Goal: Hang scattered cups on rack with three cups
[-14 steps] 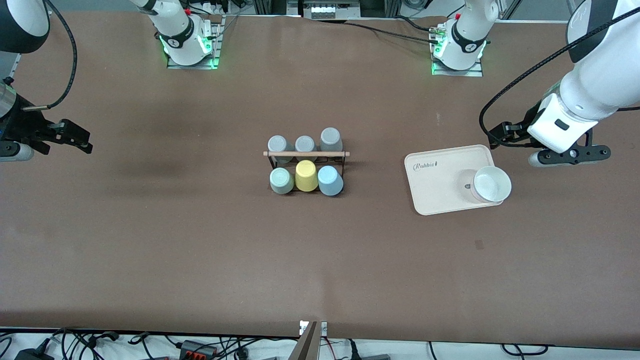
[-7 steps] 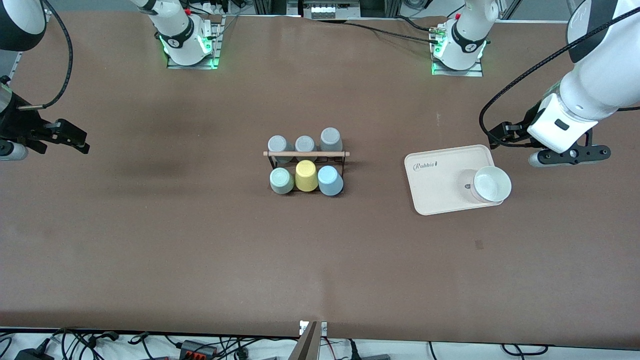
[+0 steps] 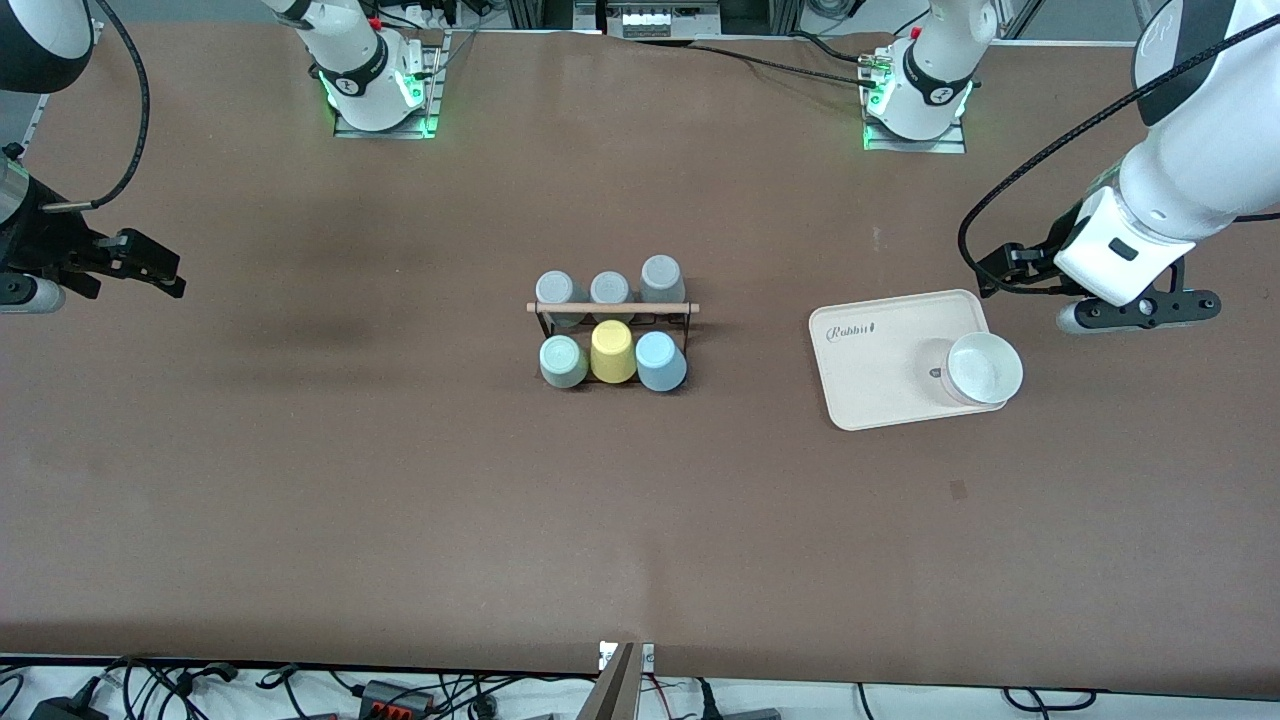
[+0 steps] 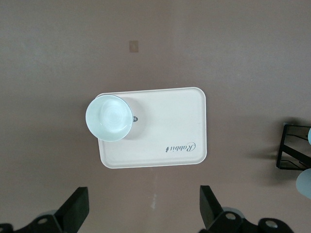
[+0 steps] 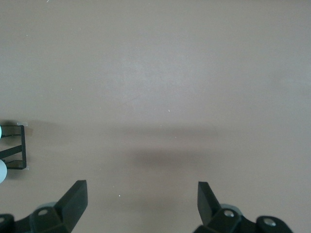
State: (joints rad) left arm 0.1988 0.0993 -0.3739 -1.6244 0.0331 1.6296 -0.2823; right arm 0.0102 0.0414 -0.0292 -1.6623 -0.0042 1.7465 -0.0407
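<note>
The rack (image 3: 612, 308), a black wire frame with a wooden rod, stands mid-table. Upturned on its pegs in the row nearer to the front camera are the mint green cup (image 3: 563, 361), a yellow cup (image 3: 612, 351) and the light blue cup (image 3: 660, 361). Three grey cups (image 3: 610, 288) fill the farther row. My left gripper (image 3: 1140, 310) (image 4: 143, 206) hangs open and empty above the table beside the tray. Toward the right arm's end of the table, my right gripper (image 3: 30, 292) (image 5: 141, 199) is open and empty over bare table. Each wrist view catches only the rack's end (image 4: 291, 153) (image 5: 17, 145).
A cream tray (image 3: 880, 350) (image 4: 165, 141) lies between the rack and the left arm's end of the table. A white bowl (image 3: 985, 367) (image 4: 109, 118) sits on the tray's corner. Cables run along the table's near edge.
The right gripper has shifted slightly over its end of the table. The left arm, the cups and the tray have not moved.
</note>
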